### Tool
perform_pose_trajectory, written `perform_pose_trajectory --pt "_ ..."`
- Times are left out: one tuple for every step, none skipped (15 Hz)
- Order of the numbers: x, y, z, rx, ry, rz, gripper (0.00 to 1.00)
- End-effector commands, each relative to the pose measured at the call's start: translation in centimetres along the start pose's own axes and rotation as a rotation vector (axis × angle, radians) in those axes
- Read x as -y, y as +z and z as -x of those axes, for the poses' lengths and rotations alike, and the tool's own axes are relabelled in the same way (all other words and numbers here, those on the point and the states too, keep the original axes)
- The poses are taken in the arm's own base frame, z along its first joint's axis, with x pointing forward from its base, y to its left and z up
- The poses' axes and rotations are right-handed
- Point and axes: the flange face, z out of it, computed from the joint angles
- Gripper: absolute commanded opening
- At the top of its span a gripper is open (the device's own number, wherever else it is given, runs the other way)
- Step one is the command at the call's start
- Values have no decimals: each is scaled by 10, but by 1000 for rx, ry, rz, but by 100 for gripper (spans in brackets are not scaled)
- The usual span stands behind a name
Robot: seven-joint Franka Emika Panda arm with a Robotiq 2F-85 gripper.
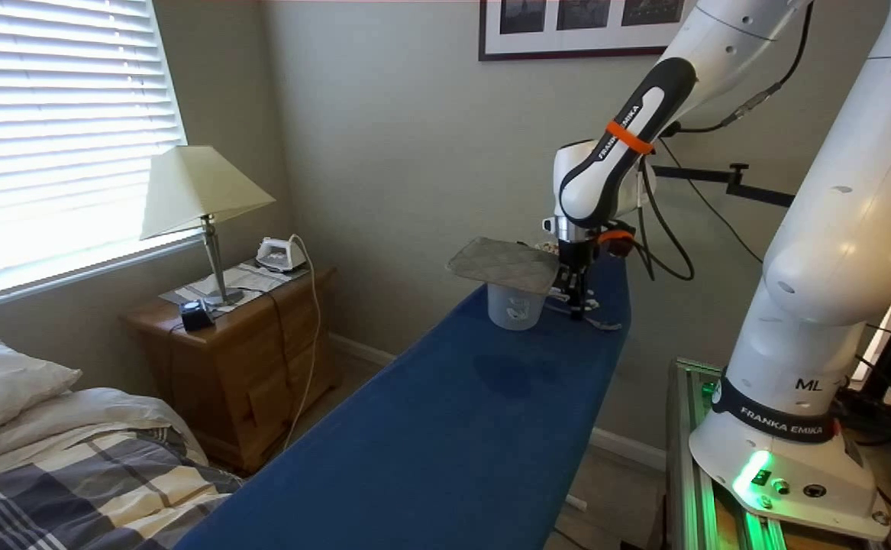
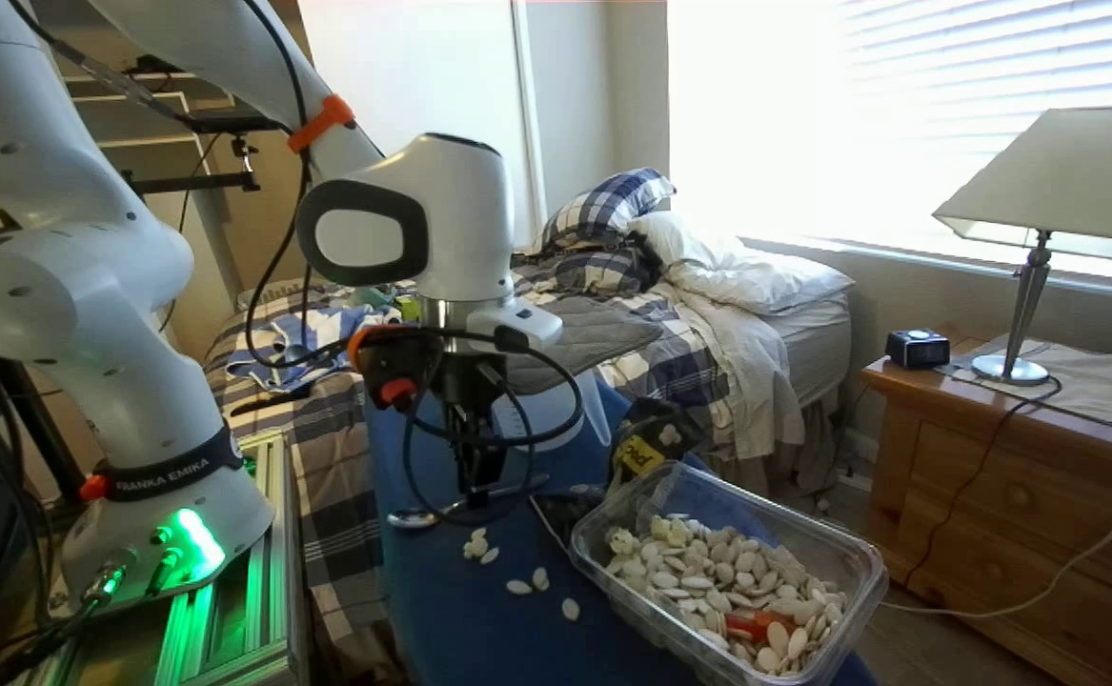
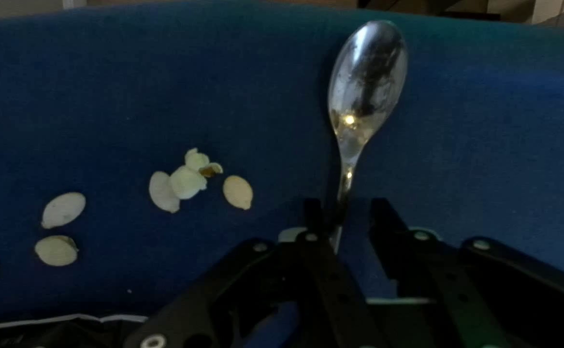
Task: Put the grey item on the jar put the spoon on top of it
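Note:
The grey item (image 1: 502,261), a quilted pad, lies across the top of the jar (image 1: 514,308) and overhangs it. Both also show in an exterior view, the grey item (image 2: 603,329) and the jar (image 2: 546,419) partly behind the arm. The spoon (image 3: 368,77) lies on the blue board, bowl pointing away from my gripper. It also shows in both exterior views (image 1: 604,325) (image 2: 413,519). My gripper (image 3: 344,210) is open, low at the board, with the spoon's handle between its fingertips, nearer the left finger. The handle's end is hidden behind that finger.
The blue ironing board (image 1: 414,451) carries everything. A clear tub (image 2: 737,591) of pumpkin seeds stands near the gripper, with a dark bag (image 2: 651,438) beside it. Loose seeds (image 3: 63,210) and popcorn (image 3: 190,176) lie left of the spoon in the wrist view.

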Motion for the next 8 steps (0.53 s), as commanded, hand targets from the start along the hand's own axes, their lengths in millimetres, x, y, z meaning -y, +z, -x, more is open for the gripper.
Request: perform_pose_trajectory --pt "-4 4 0 -11 -3 -6 2" --pt "-4 4 -1 -10 -3 -6 0" --pt "-3 4 -1 -8 -3 -6 0" --pt "-3 4 -1 -6 -2 -8 0" --pt "-4 4 -1 -4 2 -11 2" --pt "-4 3 -2 -4 10 -17 2" --pt "-3 1 -2 -4 16 -22 2" --pt "-1 -1 -1 1 25 -39 2"
